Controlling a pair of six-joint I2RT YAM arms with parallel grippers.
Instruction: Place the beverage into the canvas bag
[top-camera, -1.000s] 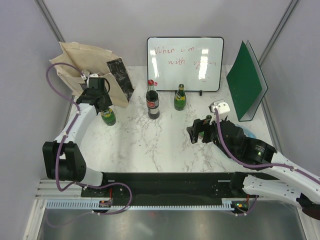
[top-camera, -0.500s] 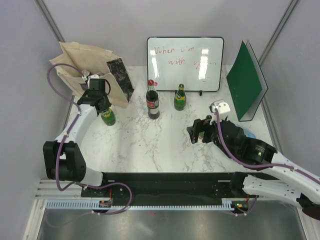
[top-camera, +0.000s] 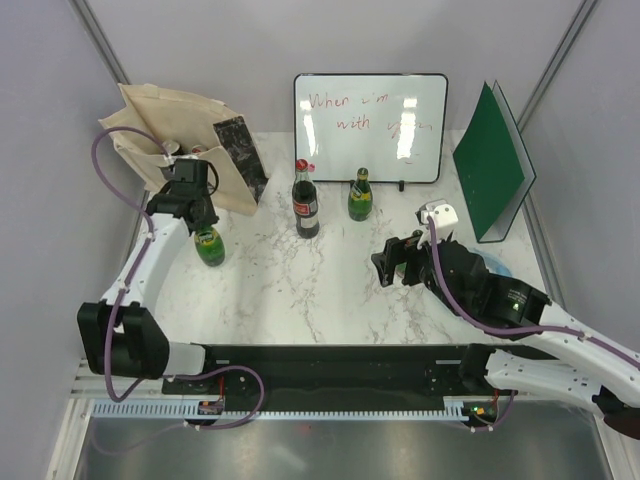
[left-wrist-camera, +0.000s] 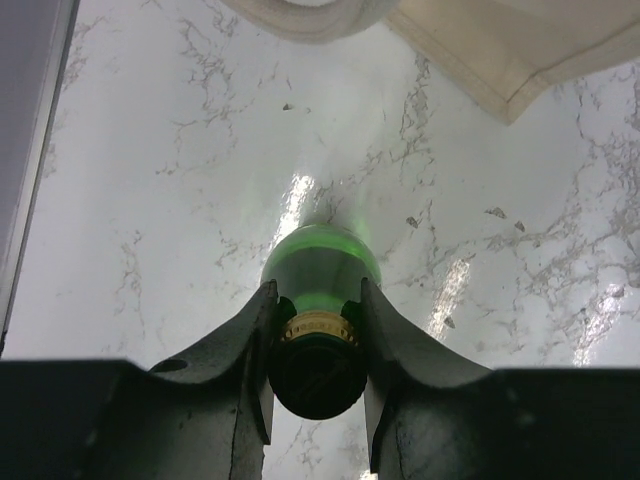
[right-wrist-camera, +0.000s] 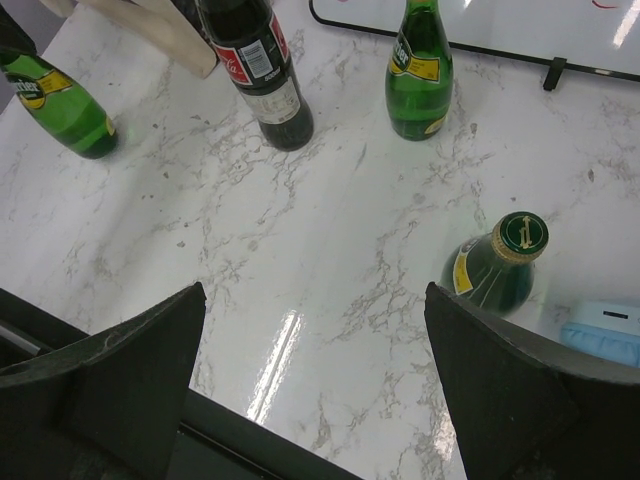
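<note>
As far as we can tell from the overhead view, we're at the grasp-and-lift step. The left gripper (top-camera: 203, 222) sits on the neck of the green bottle (top-camera: 210, 246), which leans a bit on the marble table (top-camera: 300, 300), just in front of the canvas bag (top-camera: 170, 125). The bag stands at the far left corner with its mouth up, and it's taller than the bottle. A cola bottle (top-camera: 305, 205) and a second green bottle (top-camera: 360, 198) wait in front of the whiteboard (top-camera: 370, 112).

Over on the left wrist cam it's pretty clear: both fingers (left-wrist-camera: 250, 335) are pinched tight against the neck just under the gold band, cap poking out between them. A corner of the bag shows up top. We can't tell whether the base is off the table yet.

The right wrist cam shows the right gripper (right-wrist-camera: 312, 300) spread wide with nothing in it, hovering near a third green bottle (right-wrist-camera: 498, 268).

Our guess for the next move: the bottle needs to go straight up high enough to clear the bag's rim, then back and left over the opening before letting go. The cloth is floppy, so we'd watch for the base snagging the edge or a handle.
</note>
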